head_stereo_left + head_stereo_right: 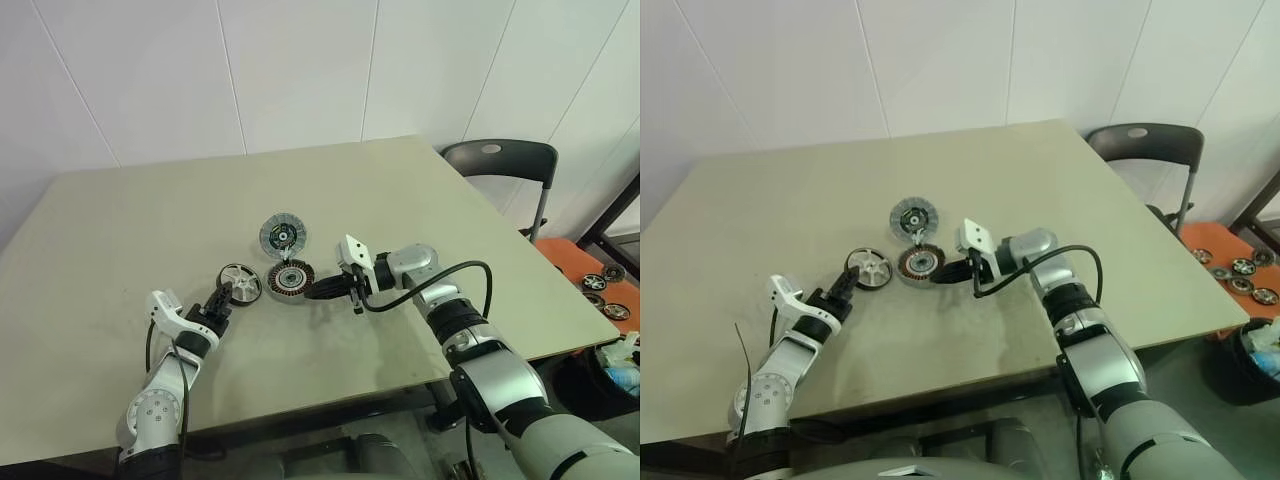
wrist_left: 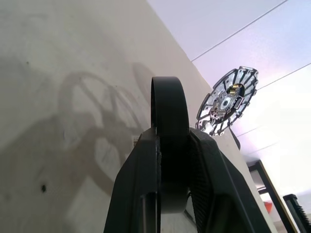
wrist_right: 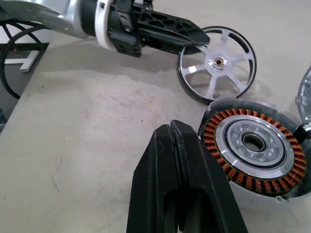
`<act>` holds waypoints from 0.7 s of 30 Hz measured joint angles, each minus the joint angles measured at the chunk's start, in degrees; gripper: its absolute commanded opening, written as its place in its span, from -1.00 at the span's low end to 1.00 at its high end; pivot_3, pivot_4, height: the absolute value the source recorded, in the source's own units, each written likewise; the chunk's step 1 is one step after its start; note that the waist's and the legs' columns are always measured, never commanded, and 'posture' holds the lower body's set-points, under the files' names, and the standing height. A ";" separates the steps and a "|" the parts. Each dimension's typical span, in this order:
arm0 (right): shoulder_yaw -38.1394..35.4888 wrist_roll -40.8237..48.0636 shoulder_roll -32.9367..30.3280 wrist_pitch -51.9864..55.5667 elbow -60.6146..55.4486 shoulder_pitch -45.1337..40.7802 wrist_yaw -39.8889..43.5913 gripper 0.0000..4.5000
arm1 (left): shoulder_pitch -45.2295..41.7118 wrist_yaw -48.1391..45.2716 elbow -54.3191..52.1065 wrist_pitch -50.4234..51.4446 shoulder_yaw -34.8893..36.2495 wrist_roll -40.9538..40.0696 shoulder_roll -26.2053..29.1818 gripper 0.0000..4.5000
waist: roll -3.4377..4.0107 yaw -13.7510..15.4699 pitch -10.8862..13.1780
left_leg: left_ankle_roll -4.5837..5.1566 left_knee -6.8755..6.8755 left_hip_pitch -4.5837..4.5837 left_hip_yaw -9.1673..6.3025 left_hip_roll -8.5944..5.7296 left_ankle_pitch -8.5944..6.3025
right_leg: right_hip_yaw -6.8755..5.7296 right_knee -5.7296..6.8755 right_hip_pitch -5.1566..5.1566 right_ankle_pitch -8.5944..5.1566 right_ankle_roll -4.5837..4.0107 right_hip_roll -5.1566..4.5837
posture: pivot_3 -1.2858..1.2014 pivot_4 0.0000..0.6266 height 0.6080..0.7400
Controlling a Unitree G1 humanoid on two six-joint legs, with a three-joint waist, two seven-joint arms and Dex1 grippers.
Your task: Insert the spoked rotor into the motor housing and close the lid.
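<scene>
While the thin, dark-rimmed wheel with pale silvery spokes, the spoked rotor (image 1: pixel 240 283), is tilted and raised off the pale beige tabletop (image 1: pixel 120 230), the left gripper (image 1: pixel 224 298) holds its rim from the near-left side. In the left wrist view the two black fingers (image 2: pixel 146 184) close on the dark rim, one on each side of it, so the left gripper is pinching the spoked rotor at its edge. The right wrist view shows those same fingers meeting the rotor's rim.

Just to the right of the rotor sits the motor housing (image 3: pixel 252 145), a short round silvery cup with a ring of copper-brown windings around a dark centre. It is uncovered. Just beyond it, and touching or nearly touching its far edge, is the lid (image 1: pixel 283 235), a flat round grey disc with a darker inner ring and small hub.

The right gripper (image 1: pixel 330 290) lies low at the housing's right side, its black fingers (image 3: pixel 182 174) pressed together with nothing between them, the tips just beside the housing's wall.
</scene>
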 measured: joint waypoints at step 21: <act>-0.15 -1.13 -0.95 -3.48 2.29 -2.02 -0.99 -1.00 | 4.30 -10.19 -5.52 8.87 1.01 -17.32 4.60 -0.79 | 0.00 0.12 0.00 | 0.00 0.03 -0.08 0.01 -0.01 0.00 | 0.01 -0.02 -0.18 0.01 -0.03 -0.03 | 0.03 -1.00 1.00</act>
